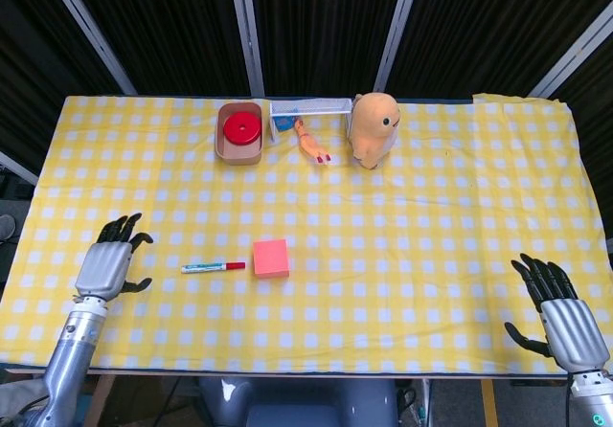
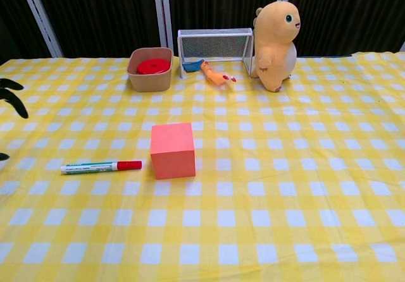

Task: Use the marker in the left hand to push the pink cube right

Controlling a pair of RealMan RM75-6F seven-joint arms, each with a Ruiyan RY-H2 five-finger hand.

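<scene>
The pink cube (image 1: 271,258) sits near the middle of the yellow-checked surface (image 1: 431,235), with the marker (image 1: 213,267) lying flat just to its left, red cap toward the cube but apart from it. The left hand (image 1: 107,266) hovers left of the marker, fingers spread and empty, so a clumsy grab could roll the marker or nudge the cube askew. The right hand (image 1: 565,322), also spread and empty, waits far right; bowl (image 1: 239,133), goal (image 1: 308,109) and plush (image 1: 373,128) stand well behind, leaving the cube's rightward path unobstructed.

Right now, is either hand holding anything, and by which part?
Nothing is held. The left hand and right hand are open; the marker lies on the table.
</scene>
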